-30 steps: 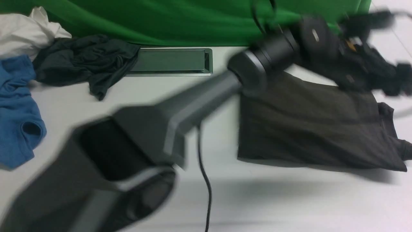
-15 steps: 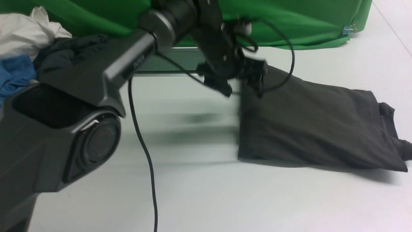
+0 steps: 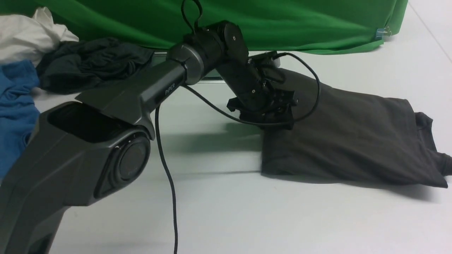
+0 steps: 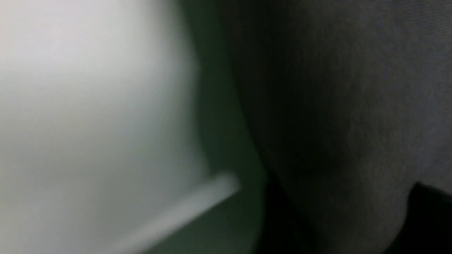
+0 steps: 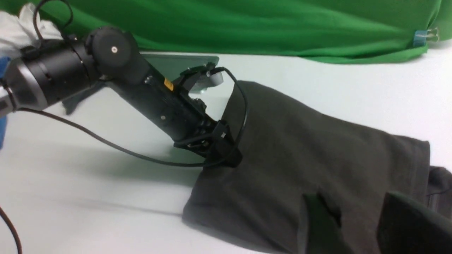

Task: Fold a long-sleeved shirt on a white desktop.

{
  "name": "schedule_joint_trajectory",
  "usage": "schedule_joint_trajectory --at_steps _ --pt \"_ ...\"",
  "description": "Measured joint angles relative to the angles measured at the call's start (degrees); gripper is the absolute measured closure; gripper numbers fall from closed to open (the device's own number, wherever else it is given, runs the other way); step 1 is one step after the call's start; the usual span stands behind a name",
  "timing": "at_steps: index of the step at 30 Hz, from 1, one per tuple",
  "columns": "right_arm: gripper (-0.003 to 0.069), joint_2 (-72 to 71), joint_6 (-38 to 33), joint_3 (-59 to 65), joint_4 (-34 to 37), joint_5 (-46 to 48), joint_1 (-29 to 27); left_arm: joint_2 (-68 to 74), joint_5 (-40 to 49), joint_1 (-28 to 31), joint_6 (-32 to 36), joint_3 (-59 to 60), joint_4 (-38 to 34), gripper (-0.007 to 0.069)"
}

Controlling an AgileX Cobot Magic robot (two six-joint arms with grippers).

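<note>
The long-sleeved shirt, dark brown-grey and folded into a broad slab, lies on the right half of the white desktop. My left arm reaches across from the left, and my left gripper points down onto the shirt's left edge. In the blurred left wrist view its two dark fingers stand apart with shirt fabric showing between them. The right wrist view shows my right gripper hovering open over the shirt, nothing between its fingers, with the left gripper beyond it.
A green cloth runs along the back. At the back left lie a black-teal garment, a blue garment and a white cloth. The grey cable slot sits behind the left arm. A black cable hangs from it.
My left arm swung from over the shirt's far right side back to its left edge and came down onto it. The shirt has not moved.
</note>
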Motion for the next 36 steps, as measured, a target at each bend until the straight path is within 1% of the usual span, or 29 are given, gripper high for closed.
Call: schedule_joint_trajectory --at_steps 1,2,3,4,7,10,12,16,19,23,26,29,30,32,33,34,35,36 --pt "0.0421 0.42 0.00 0.00 0.00 -0.37 0.00 0.06 0.26 0.11 0.49 0.00 -0.50 0.0358" --pt "0.0421 0.55 0.00 0.00 0.00 -0.43 0.00 0.06 0.33 0.11 0.62 0.00 -0.68 0.0375" --pt "0.0421 1.02 0.00 0.00 0.00 -1.38 0.00 0.06 0.83 0.58 1.27 0.00 -1.27 0.0493" --pt "0.0421 1.28 -0.05 0.00 0.00 -1.93 0.00 0.06 1.30 0.87 1.43 0.00 -1.65 0.0522" --pt "0.0421 1.68 -0.05 0.00 0.00 -3.56 0.00 0.06 3.80 2.37 2.34 0.00 -2.41 0.0522" --pt "0.0421 2.17 -0.11 0.00 0.00 -4.72 0.00 -0.57 4.89 4.15 3.21 0.66 -1.70 0.0522" --pt "0.0421 2.84 -0.11 0.00 0.00 -5.34 0.00 -2.77 5.18 6.33 3.87 2.86 1.02 0.0522" --pt "0.0422 3.90 -0.16 0.00 0.00 -5.58 0.00 -6.75 5.18 9.03 5.17 7.25 4.18 0.0522" --pt "0.0422 5.50 -0.16 0.00 0.00 -5.70 0.00 -12.22 5.18 12.30 5.82 14.68 9.02 0.0522" --pt "0.0421 7.04 -0.28 0.00 0.00 -5.74 0.00 -14.96 5.17 15.33 5.82 21.70 11.16 0.0522" --pt "0.0421 8.96 -1.84 0.00 0.00 -5.76 0.00 -17.33 4.18 18.55 5.82 27.77 13.06 0.0522" --pt "0.0428 10.44 -2.63 0.00 0.00 -5.94 0.00 -18.13 3.00 19.25 5.46 28.82 14.99 0.0522" --pt "0.0439 11.12 -3.07 0.00 0.00 -6.03 0.00 -18.48 2.49 19.31 5.02 29.00 15.99 0.0520" --pt "0.0508 12.55 -3.99 0.00 0.00 -6.03 0.00 -18.82 1.38 19.25 3.69 29.05 17.50 0.0495" --pt "0.0561 13.25 -4.68 0.00 -0.06 -6.19 0.00 -18.95 0.76 19.18 2.79 29.13 17.95 0.0470" --pt "0.0594 13.75 -5.22 0.00 -0.20 -6.41 0.00 -19.07 0.23 18.96 1.50 29.12 18.50 0.0435" --pt "0.0619 14.26 -6.45 0.06 -0.51 -6.77 0.00 -19.15 -0.03 18.90 0.26 29.12 18.92 0.0406" --pt "0.0619 14.26 -6.45 0.06 -0.51 -6.77 0.00 -19.22 -0.09 18.90 -0.44 29.19 19.06 0.0390"
